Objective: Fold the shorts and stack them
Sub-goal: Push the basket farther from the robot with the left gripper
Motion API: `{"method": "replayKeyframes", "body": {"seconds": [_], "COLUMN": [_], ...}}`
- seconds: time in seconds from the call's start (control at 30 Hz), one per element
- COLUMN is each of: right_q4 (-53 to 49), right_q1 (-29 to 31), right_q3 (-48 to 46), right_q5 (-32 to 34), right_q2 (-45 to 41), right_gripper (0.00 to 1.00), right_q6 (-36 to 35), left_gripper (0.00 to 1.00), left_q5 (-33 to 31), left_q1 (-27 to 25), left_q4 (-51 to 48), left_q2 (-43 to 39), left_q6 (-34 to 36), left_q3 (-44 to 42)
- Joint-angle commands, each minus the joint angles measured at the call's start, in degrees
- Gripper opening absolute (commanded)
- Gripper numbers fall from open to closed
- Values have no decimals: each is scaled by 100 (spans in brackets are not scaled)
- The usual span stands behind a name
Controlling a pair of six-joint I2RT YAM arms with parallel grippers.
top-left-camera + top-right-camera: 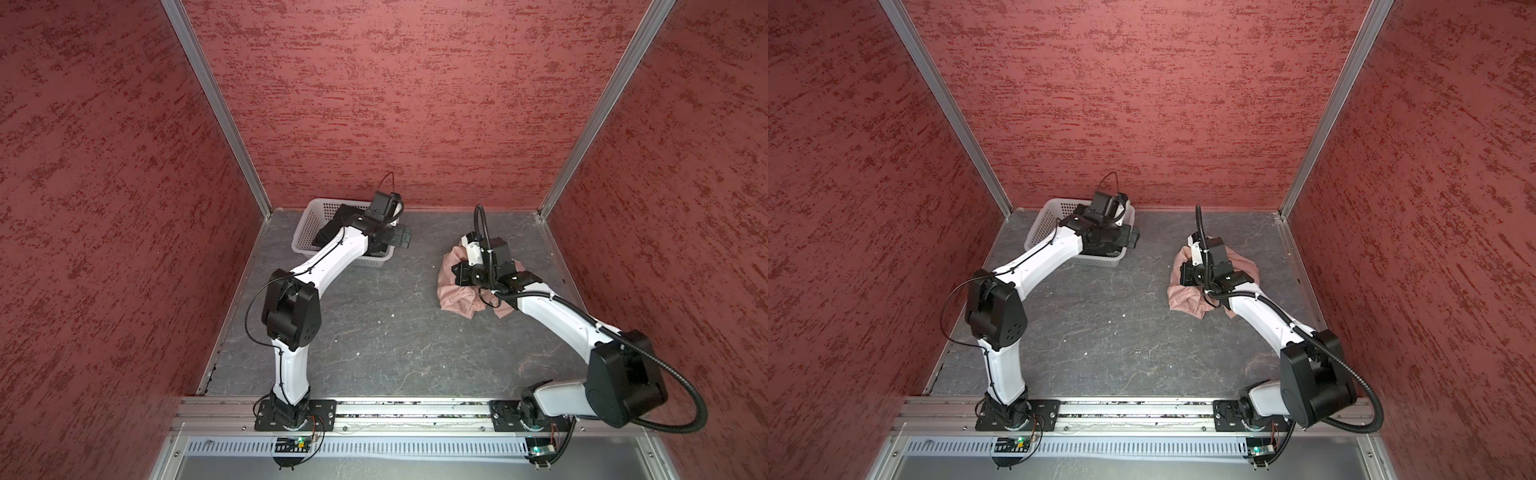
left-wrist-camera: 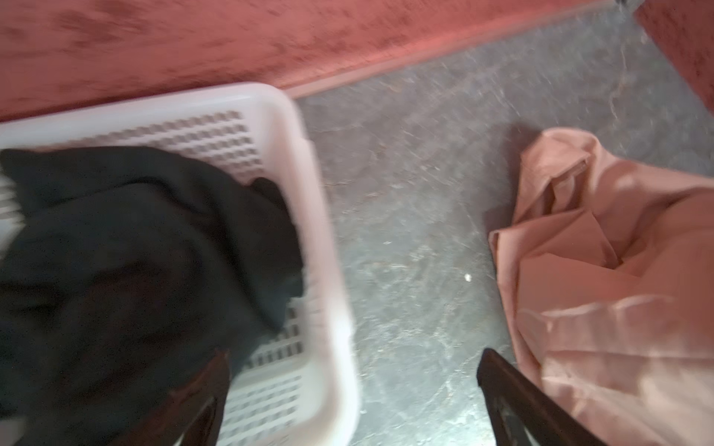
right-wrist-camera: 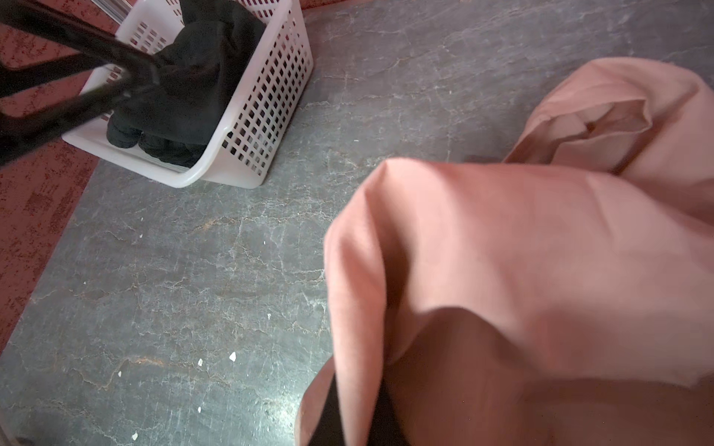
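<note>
Pink shorts, soft matte cloth, bunch up right at my right gripper, which pinches a fold of them over the grey marbled table. My left gripper hangs spread wide by the white perforated plastic basket, where the black shorts lie crumpled.

A: Item 1, the pink shorts?
B: Dusty pink, thin cloth; unfolded, crumpled in a heap on the grey table, right of centre in both top views; one fold raised above the rest.
A: Item 2, the black shorts?
B: Plain black; unfolded, bunched inside the white basket at the far left corner; well apart from the pink pair.
</note>
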Motion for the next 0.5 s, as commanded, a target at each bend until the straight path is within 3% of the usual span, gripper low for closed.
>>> {"method": "replayKeyframes", "body": {"seconds": [0.0, 0.2, 0.47], "right_q4": [43, -30, -81], "right_q1": [5, 10, 9], "right_q3": [-78, -326, -327], "right_q5": [140, 224, 137], "right_q2": [-391, -782, -734], "right_gripper": [0, 0, 0], "right_q6": [33, 143, 129], "left_gripper": [99, 99, 99], "left_q5": [-762, -1037, -1137], "left_q1": [-33, -20, 199], "left_q4": [-600, -772, -633], "left_q2": [690, 1255, 1525], "left_q6": [0, 46, 145], "left_q3": [612, 1196, 1191]}}
